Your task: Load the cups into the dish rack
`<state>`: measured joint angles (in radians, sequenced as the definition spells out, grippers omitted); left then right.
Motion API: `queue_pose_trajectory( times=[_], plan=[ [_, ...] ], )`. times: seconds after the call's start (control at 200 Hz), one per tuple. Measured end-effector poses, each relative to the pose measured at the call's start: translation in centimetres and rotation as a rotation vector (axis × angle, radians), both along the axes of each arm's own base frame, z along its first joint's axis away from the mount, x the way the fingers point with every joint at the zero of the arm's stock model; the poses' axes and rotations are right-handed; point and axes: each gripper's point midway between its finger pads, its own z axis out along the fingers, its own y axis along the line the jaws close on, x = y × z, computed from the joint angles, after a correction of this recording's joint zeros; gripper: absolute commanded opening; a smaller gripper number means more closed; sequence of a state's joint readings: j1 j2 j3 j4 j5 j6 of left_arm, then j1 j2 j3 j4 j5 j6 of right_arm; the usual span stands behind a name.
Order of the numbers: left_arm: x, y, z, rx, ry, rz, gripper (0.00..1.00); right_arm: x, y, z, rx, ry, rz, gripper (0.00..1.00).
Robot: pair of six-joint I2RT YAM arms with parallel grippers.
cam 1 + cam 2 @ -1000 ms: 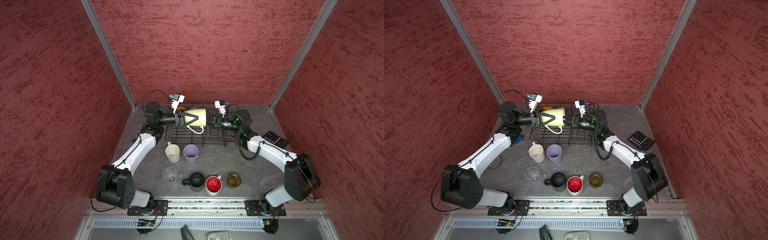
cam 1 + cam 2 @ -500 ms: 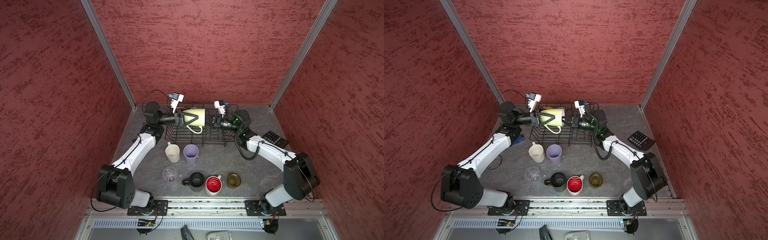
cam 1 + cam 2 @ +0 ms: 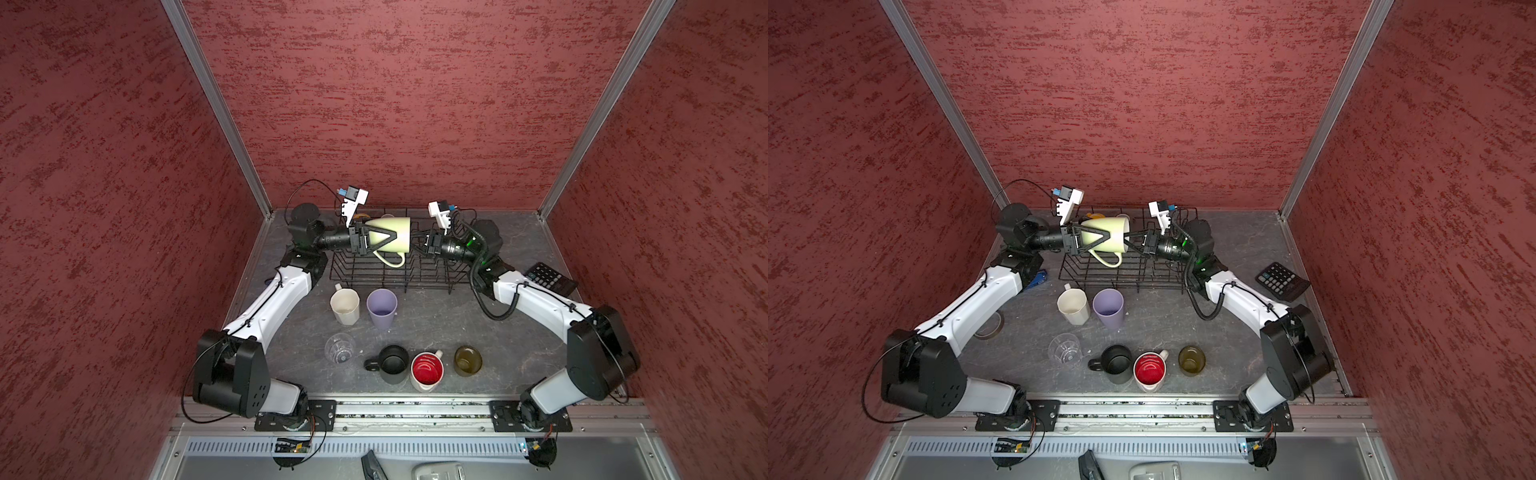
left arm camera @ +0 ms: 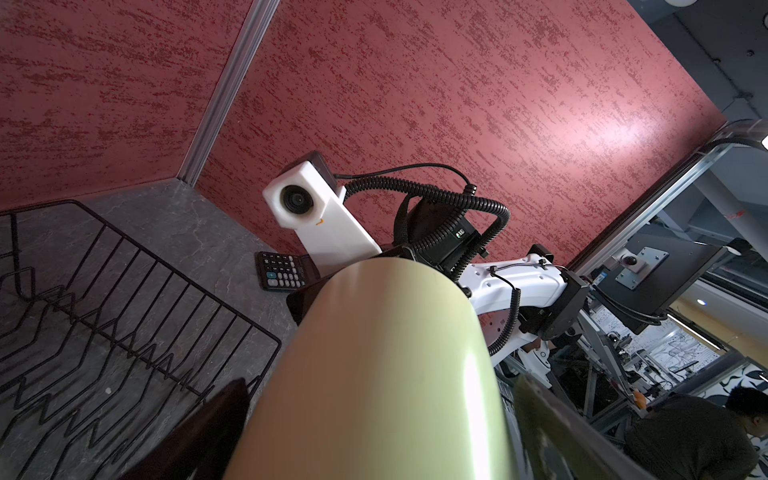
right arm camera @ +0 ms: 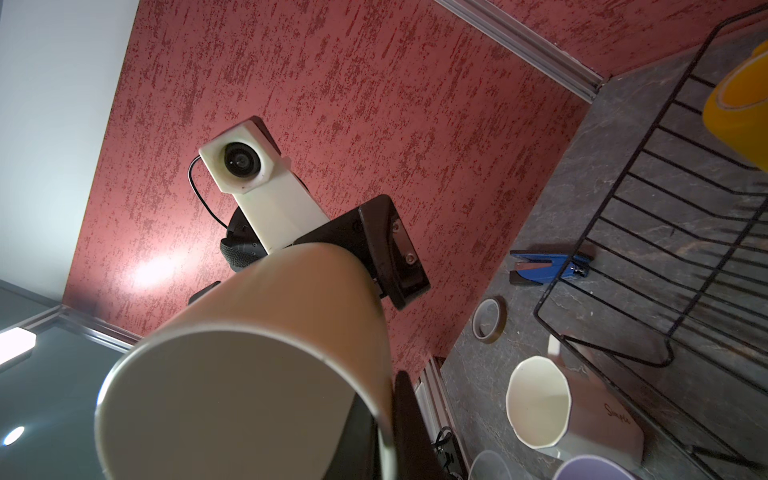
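Mid-frame in a top view, the green mug (image 3: 403, 231) hangs sideways over the rack (image 3: 415, 275). The right gripper (image 3: 415, 241) pinches its rim; the left gripper (image 3: 390, 237) is wide open around it.

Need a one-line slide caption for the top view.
Pale green mug held sideways over the dish rack: right gripper pinching its rim, left gripper spread around its body.

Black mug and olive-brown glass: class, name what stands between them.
The white mug with a red inside stands between them, shown in both top views.
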<state>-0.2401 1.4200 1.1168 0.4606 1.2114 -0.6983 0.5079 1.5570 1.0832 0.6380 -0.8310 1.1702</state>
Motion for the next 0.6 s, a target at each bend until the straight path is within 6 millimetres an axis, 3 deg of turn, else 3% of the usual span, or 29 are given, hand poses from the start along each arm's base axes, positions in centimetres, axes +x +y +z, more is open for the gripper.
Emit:
queue_pose_trajectory(
  times=[0.601],
  plan=[
    [-1.0,-0.7,-1.3,0.034,0.013,-0.055,1.00,0.1,-0.2,0.0,-0.003,-0.010,-0.003,0.00]
  ],
)
